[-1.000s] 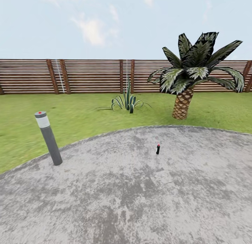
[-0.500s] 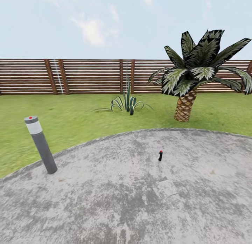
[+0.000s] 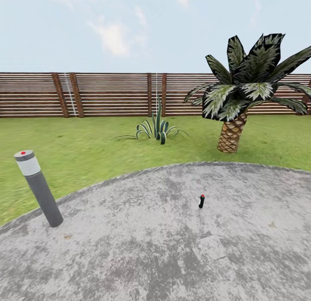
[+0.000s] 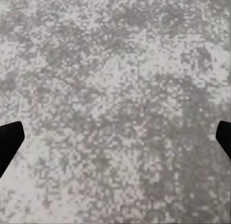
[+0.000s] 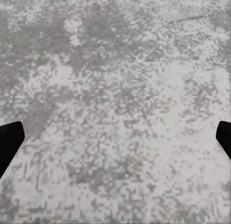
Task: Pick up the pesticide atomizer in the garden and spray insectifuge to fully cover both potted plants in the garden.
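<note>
A small slim dark bottle with a red tip [image 3: 201,201] stands upright on the grey mottled stone patio [image 3: 142,245] of the garden; it looks like the pesticide atomizer, still some way ahead. On the lawn near the fence is a low rosette of pointed green leaves [image 3: 157,129]; no pot shows, so I cannot tell whether it is one of the potted plants. My left gripper [image 4: 115,142] and right gripper [image 5: 115,142] hang open over bare stone, with dark fingertips [image 4: 9,139] [image 5: 9,137] at the picture edges and nothing between them.
A grey bollard lamp [image 3: 38,187] stands at the patio's left edge. A short palm [image 3: 242,93] grows on the lawn [image 3: 77,150] at the right. A brown slat fence [image 3: 108,94] closes the back.
The camera has moved forward: the bollard has slid left and down in the picture, the dark bottle sits lower and nearer, and the palm has shifted right. Nothing in the scene itself moved.
</note>
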Motion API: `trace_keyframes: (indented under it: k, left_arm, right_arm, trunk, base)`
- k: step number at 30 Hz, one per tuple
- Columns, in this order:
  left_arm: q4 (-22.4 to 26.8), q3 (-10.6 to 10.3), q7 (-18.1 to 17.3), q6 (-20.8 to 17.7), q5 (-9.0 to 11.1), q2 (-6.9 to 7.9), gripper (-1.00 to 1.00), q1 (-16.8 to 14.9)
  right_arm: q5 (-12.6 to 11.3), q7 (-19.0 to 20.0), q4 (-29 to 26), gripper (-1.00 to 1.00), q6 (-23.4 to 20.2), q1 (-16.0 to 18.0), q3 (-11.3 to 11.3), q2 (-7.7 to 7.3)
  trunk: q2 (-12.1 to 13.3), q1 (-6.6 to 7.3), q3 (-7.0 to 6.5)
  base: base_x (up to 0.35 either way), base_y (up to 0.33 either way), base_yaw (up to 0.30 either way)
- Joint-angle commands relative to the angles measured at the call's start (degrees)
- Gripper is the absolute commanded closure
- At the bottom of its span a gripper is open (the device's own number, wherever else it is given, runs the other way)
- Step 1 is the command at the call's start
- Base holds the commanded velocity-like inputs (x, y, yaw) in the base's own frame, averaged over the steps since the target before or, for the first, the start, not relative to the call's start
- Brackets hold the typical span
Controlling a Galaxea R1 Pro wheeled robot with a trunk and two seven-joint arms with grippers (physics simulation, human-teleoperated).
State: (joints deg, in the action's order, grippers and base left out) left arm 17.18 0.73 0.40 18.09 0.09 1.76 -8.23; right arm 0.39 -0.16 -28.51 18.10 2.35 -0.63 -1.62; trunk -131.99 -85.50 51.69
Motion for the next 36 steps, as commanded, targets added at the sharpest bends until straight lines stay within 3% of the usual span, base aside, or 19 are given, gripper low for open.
trace_keyframes:
  k: [1, 36]
  left_arm:
    - [0.0, 0.1, 0.0, 0.2, 0.0, -0.01, -1.0, 0.0]
    - [0.0, 0.1, 0.0, 0.2, 0.0, -0.01, -1.0, 0.0]
  right_arm:
    - [0.0, 0.0, 0.0, -1.0, 0.2, 0.0, -0.1, 0.0]
    - [0.0, 0.0, 0.0, -1.0, 0.1, 0.0, -0.1, 0.04]
  trunk:
    - [0.0, -0.02, 0.05]
    - [0.0, -0.02, 0.05]
  base:
    - [0.338, 0.0, 0.0]
    - [0.338, 0.003, 0.0]
